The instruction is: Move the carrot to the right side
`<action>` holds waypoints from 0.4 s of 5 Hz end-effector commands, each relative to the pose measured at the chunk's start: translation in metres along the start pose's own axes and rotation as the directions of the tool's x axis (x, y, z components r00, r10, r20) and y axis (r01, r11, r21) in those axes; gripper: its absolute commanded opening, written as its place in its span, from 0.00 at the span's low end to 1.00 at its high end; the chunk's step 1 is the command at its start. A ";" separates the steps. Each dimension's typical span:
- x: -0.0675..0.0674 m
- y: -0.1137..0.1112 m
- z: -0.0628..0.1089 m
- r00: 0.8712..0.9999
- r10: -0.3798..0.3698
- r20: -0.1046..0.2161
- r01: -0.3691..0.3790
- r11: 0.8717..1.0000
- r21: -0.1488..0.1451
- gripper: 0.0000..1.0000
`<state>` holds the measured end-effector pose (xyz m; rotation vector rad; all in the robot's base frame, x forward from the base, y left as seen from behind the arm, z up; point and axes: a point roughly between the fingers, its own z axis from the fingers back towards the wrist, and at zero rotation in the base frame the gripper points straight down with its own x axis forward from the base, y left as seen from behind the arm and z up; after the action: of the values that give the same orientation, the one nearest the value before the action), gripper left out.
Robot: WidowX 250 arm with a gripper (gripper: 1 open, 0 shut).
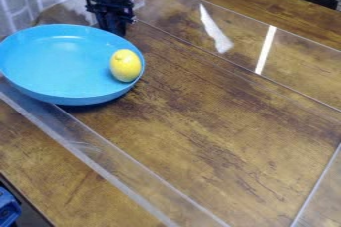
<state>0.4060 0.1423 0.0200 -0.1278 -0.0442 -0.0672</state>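
Camera view: the gripper [115, 19] stands at upper left behind the blue plate [47, 72]; whether its jaws are spread or holding anything cannot be told. No carrot is visible; a yellow lemon-like object [126, 65] rests inside the plate's right rim. Judged step: locating the carrot; next move requires finding it.

A glossy dark wooden table [226, 121] with clear acrylic walls [80, 146] reflects overhead light.
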 end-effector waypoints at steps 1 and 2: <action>0.008 -0.025 0.013 0.996 -0.090 0.011 0.090 0.996 0.002 0.00; 0.012 -0.035 0.011 0.997 -0.079 0.007 0.079 0.997 -0.005 0.00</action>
<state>0.4080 0.1241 0.0195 -0.1437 -0.0269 -0.1064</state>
